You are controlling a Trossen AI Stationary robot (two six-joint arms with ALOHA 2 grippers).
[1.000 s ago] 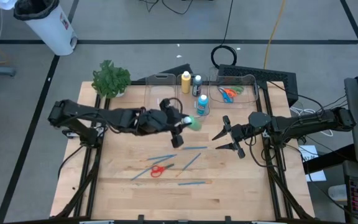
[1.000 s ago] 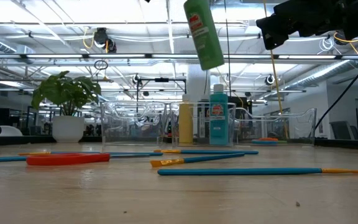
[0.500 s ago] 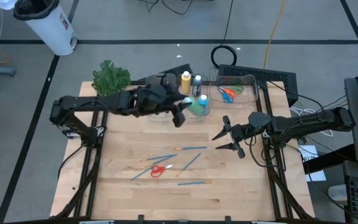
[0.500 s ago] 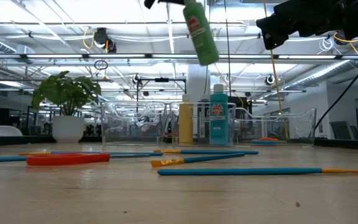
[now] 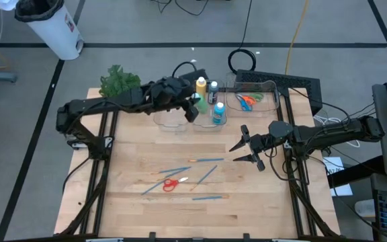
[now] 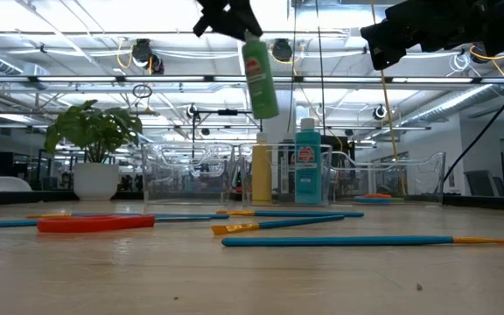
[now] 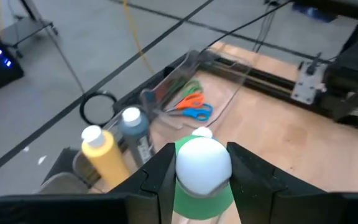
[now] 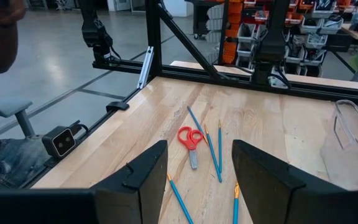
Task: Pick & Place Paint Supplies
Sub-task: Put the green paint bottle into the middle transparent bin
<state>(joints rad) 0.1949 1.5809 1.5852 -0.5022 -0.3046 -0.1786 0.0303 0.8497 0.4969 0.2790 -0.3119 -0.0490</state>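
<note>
High view: left gripper [image 5: 192, 107] carries the green paint bottle [image 5: 198, 103] above the clear bin [image 5: 173, 122] at the far side of the desk [image 5: 247, 202], just beside the yellow bottle [image 5: 201, 86], dark bottle [image 5: 213, 89] and blue bottle [image 5: 218, 112]. Step in hand, as judged: placing. Next move calls for lowering the bottle upright into a free spot without knocking its neighbours. Right gripper [image 5: 247, 149] waits over the desk, jaws parted, nothing between them. Brushes [image 5: 207, 160] and red scissors [image 5: 170, 184] remain on the desk.

Low view: green bottle [image 6: 259, 74] hangs well above the bin, slightly tilted. Red label patch on it; the print is too small to read. Same for the blue bottle [image 6: 307, 166].

Left wrist view: jaws clenched on the bottle's white cap [image 7: 203, 165]. Scissors [image 7: 188, 104] lie in the farther bin.

Right wrist view: jaws spread; red scissors [image 8: 191, 139] and brushes ahead.
</note>
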